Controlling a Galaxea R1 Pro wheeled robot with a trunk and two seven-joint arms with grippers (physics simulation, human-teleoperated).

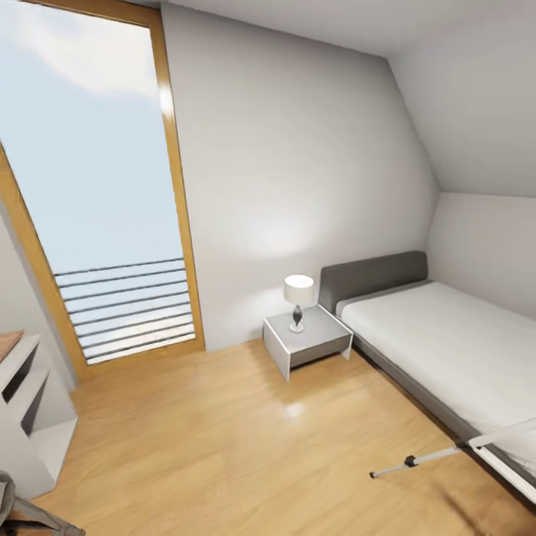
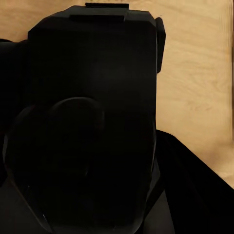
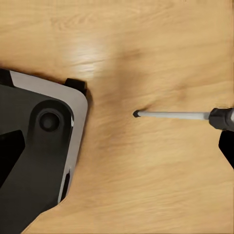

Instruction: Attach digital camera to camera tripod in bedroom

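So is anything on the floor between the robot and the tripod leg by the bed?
Nothing visible does: bare wood floor runs up to the camera tripod leg lying beside the bed. The nightstand stands farther back.

The camera tripod is cut by the head view's right edge, so only parts of its silver legs, one with a dark joint, are seen. In the left wrist view the digital camera is so near and dark that its details and the left gripper's fingers cannot be told. The bed is also cut at the right edge.
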